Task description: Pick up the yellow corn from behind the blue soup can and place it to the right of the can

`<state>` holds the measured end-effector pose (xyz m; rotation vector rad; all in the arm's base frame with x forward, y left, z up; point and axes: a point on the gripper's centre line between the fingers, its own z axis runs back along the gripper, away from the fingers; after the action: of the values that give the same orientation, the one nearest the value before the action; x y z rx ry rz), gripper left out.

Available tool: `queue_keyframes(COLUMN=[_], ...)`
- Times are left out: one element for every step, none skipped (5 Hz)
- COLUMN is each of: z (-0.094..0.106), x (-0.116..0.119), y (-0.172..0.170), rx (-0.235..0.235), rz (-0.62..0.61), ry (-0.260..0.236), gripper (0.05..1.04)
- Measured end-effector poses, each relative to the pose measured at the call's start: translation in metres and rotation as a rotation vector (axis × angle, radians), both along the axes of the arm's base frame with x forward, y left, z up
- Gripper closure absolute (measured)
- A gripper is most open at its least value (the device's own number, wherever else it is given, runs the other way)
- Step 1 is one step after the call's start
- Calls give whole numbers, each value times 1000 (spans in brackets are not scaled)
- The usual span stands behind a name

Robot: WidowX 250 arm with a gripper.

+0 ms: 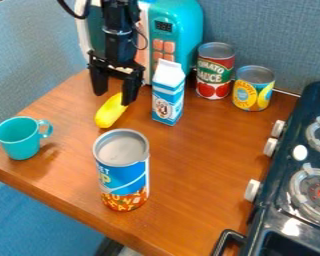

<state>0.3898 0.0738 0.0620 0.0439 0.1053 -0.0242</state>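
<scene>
Camera view, slanting down: one black gripper (114,97) hung over the far part of a brown wooden tabletop (196,200), its two fingers spread apart with nothing pinched. One yellow elongated object (110,113) lay on the wood just below them. Its upper end was partly covered by the finger nearer the carton, so whether the two touched could not be told, nor exactly what the object was.

Just beside it stood one blue-and-white carton (167,95), upright. Three cans were standing: a large blue one (122,172) in front, a red one with a green band (215,72) toward the back, and a shorter yellow one (253,89) next to that. One turquoise mug (19,138) stood at the left, its handle facing the cans.

Behind the arm was one teal toy microwave (179,25), partly hidden by the arm and cut off at the top. One dark stove (283,195) ran off the right and bottom edges; two burners were visible, both cut short, with three white knobs along its near side. The arm (118,35) left the view at the top. A dark shape (110,248) below the tabletop's front edge was hard to make out.
</scene>
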Motion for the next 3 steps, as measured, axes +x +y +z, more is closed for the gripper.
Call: queue_keyframes(z=[-6,-15,-27], x=[3,5,3], y=[5,7,10], rx=[10,7,14], rz=[27,26,46], ry=[20,47,73], gripper=[82,82,82])
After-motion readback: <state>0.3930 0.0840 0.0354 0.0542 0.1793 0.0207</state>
